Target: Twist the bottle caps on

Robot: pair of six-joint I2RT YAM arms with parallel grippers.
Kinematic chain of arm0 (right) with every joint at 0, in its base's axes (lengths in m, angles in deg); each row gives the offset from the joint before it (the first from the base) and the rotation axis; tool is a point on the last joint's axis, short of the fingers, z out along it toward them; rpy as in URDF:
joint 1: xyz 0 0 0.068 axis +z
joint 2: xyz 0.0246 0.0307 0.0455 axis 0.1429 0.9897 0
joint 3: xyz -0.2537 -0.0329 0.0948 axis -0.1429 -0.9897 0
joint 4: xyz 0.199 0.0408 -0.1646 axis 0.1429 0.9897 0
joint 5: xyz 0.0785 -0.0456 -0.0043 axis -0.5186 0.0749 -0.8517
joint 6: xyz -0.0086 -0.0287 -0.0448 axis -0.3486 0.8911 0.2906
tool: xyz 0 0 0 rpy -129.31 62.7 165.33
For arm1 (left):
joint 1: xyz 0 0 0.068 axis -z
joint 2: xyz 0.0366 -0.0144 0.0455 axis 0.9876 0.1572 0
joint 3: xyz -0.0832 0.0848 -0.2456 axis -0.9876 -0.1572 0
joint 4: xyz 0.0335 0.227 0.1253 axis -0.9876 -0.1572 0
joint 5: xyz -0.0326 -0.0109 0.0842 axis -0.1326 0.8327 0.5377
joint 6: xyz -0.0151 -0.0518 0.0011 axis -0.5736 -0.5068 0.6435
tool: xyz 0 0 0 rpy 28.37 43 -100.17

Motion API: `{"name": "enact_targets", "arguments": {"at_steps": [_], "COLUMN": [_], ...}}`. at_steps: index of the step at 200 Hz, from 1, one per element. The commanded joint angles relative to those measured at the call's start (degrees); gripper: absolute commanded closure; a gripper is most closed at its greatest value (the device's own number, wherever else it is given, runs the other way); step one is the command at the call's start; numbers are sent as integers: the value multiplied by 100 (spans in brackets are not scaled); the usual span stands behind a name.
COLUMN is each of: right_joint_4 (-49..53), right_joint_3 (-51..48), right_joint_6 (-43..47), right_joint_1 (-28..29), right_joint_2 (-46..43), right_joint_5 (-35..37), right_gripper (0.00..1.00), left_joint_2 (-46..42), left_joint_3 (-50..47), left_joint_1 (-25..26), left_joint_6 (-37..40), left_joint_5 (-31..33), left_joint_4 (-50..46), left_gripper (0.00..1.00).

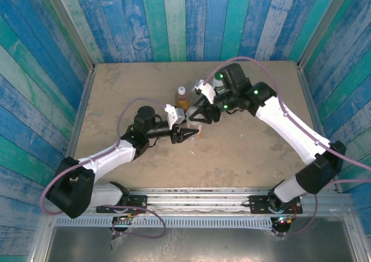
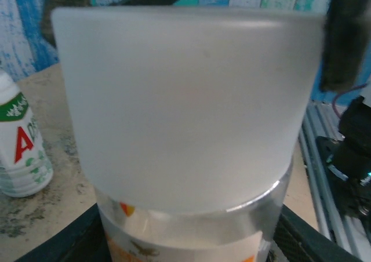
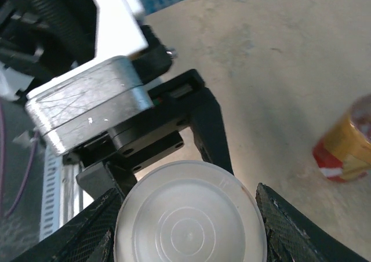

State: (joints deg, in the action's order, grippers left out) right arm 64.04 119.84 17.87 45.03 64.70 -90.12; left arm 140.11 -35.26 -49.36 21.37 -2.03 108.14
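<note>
The pale grey cap (image 3: 191,218) sits on the mouth of the short clear bottle (image 2: 191,230), near the middle of the table (image 1: 249,157); from the left wrist view it looks level, with its skirt down over the neck and a bright rim of the bottle's shoulder showing just beneath; how far it is turned home cannot be told from here

The left hand (image 1: 187,135) is clamped on the body of the short clear bottle, its dark fingers pressed against either side low down; the right hand (image 1: 202,120) comes in from above with a finger against each side of the pale grey cap, so it appears closed on the cap and placed to twist it

The amber bottle (image 1: 182,101) stands upright just behind the two hands and carries a small pale top on its neck, so that one looks done; the white bottle (image 2: 20,152) stands near the clear one, but its top is cut off or hidden, so whether its cap is on cannot be told

By my reckoning the task is about midway: one bottle seemingly capped, one being capped, one uncertain
</note>
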Motion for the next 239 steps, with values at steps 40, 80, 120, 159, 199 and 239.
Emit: {"name": "enact_targets", "arguments": {"at_steps": [40, 80, 120, 159, 199, 239], "right_joint_4": [-635, -467, -527, -824, -95, 89], "right_joint_3": [-1027, -774, -724, -1052, -551, -129], "right_joint_6": [-2945, -2691, -394, 716, 1382, 1455], "right_joint_1": [1176, 1260, 1085, 123, -140, -142], "right_joint_2": [-713, -679, -1068, -1612, -1228, -753], "right_joint_5": [3616, 3831, 2803, 185, -822, -1205], "right_gripper": [49, 40, 21, 17, 19, 21], "left_joint_2": [-105, -104, -199, -322, -449, -315], "left_joint_3": [148, 142, 54, 80, 145, 345], "left_joint_1": [44, 75, 75, 75, 75, 82], "left_joint_6": [51, 71, 52, 123, 80, -53], "left_joint_5": [1306, 1155, 564, -165, -752, -1148], "left_joint_4": [898, 794, 696, 286, 89, 54], "left_gripper": [50, 51, 51, 50, 50, 50]}}
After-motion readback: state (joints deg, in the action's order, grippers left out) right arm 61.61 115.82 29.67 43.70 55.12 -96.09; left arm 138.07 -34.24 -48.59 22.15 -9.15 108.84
